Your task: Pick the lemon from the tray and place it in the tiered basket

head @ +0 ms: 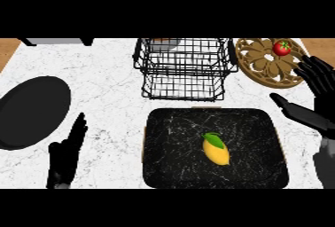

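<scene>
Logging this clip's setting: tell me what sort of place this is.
Probably a kitchen counter: a white marbled worktop carrying a black wire tiered basket, a lemon on a dark tray, and a tomato.

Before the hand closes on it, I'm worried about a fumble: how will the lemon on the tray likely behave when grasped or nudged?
The lemon looks rounded with tapered ends, so a nudge would probably roll or spin it on the dark tray. Its skin looks smooth, so fingers may slip toward a pointed end. It appears solid, likely keeping its shape. The right hand is open beside the tray.
</scene>
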`<state>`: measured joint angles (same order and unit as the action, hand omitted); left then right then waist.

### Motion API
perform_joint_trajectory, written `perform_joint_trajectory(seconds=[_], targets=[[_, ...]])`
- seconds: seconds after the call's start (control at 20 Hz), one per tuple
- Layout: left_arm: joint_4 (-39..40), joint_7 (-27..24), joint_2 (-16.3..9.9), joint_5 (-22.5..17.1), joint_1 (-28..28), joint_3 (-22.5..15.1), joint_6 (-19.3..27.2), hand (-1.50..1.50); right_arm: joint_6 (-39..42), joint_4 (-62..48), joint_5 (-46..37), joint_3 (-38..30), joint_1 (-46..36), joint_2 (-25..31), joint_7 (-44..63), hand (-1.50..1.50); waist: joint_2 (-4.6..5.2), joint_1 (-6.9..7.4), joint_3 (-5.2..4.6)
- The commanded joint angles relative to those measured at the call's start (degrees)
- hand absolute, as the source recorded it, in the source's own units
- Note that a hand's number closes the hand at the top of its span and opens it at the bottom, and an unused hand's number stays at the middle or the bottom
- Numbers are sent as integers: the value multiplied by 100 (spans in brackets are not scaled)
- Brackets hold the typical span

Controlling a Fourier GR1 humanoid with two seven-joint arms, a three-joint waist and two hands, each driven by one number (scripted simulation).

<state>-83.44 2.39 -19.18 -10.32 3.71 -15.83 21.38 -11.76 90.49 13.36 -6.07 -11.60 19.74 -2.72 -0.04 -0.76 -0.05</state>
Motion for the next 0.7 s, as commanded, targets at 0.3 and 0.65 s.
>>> perform_joint_trajectory(seconds=[0.3,0.65], targets=[[280,-325,198,58,185,104,-110,0,1075,1910,-217,584,1268,1136,1535,-150,-37,-32,-14],[321,-195,143,69,-86,172,-191,0,1797,2986,-1076,1138,1023,2623,3258,-150,-20,27,-25]])
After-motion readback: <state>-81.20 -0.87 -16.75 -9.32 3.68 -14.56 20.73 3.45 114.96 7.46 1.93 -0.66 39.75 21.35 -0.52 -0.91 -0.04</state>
